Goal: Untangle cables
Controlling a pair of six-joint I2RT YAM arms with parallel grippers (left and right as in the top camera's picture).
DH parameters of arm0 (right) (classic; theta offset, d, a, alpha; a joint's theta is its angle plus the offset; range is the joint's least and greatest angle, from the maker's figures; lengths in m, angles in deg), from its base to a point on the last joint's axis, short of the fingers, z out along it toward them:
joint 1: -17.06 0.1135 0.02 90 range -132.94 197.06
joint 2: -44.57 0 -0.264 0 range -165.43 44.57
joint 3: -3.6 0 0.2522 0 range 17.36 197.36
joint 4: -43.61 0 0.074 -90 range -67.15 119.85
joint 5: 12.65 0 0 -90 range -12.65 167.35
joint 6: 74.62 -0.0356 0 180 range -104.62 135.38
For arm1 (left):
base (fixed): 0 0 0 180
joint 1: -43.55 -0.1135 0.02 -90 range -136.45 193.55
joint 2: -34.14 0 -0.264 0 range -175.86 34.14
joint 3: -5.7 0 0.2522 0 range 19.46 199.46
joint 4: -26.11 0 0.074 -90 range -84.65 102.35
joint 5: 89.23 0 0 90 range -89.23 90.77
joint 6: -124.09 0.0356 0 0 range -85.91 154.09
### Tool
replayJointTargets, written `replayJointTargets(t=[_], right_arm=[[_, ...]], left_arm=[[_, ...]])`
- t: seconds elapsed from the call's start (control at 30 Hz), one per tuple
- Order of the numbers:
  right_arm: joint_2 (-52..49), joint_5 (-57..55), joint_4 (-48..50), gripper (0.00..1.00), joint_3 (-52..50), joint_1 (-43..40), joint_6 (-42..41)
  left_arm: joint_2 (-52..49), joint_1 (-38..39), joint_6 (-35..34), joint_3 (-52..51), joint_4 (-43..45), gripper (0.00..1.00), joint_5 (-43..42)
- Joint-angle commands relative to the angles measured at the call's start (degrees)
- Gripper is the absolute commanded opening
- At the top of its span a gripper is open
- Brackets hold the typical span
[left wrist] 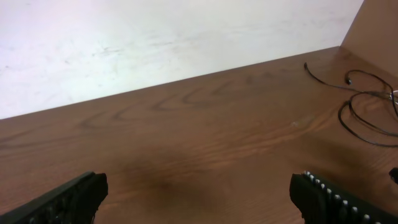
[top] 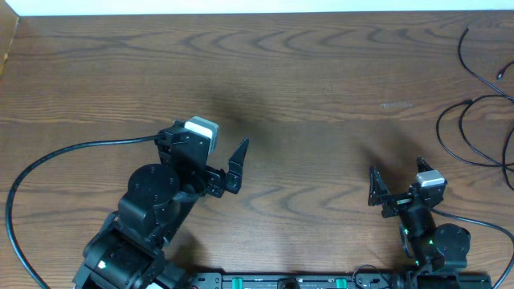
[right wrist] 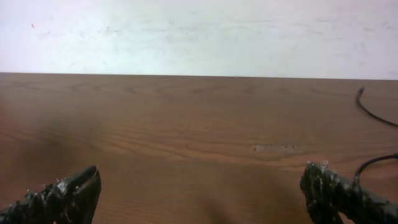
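Left gripper (left wrist: 199,186) and right gripper (right wrist: 202,179): fingers are spread wide, nothing held. Black cables (top: 439,132) are seen looped at the right edge of the surface (top: 305,80).

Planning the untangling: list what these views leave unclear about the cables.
- Overhead: black cable loops run off the right edge; crossings beyond unseen.
- Left wrist: same loops cut by the right edge; tangle too small to trace.
- Right wrist: only short cable bits at the right edge.
- White cable: not made out in any view.
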Motion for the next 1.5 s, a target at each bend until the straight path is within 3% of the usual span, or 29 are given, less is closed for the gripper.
replayJointTargets(t=[0.0,0.2,0.4,0.53,0.8,0.97,1.33,1.47], right_arm=[[0.5,-0.3,-0.1,0.99,-0.4,0.3,-0.7],[0.5,-0.3,-0.1,0.99,-0.4,0.3,-0.7],[0.5,-0.3,-0.1,0.99,-0.4,0.3,-0.7],[0.5,-0.3,-0.1,0.99,-0.4,0.3,-0.7],[0.5,-0.3,-0.1,0.99,-0.4,0.3,-0.7],[0.5,-0.3,-0.1,0.99,-0.4,0.3,-0.7],[0.5,-0.3,-0.1,0.99,-0.4,0.3,-0.7],[0.5,-0.3,-0.1,0.99,-0.4,0.3,-0.7]], left_arm=[[0.4,-0.1,-0.9,-0.1,-0.1,0.99,2.2],[1.8,-0.1,-5.2,-3.7,3.7,0.99,2.5],[5.6,-0.1,-17.8,-10.2,3.1,0.99,12.2],[9.7,-0.1,-21.8,-15.7,4.8,0.99,12.3],[13.9,-0.1,-22.5,-18.2,-4.9,0.99,11.9],[10.5,-0.1,-12.7,-21.8,-2.1,0.99,6.8],[-1.9,-0.1,-10.8,-27.4,-1.2,0.99,-0.3],[-3.3,-0.1,-10.6,-32.7,8.0,0.99,-2.0]])
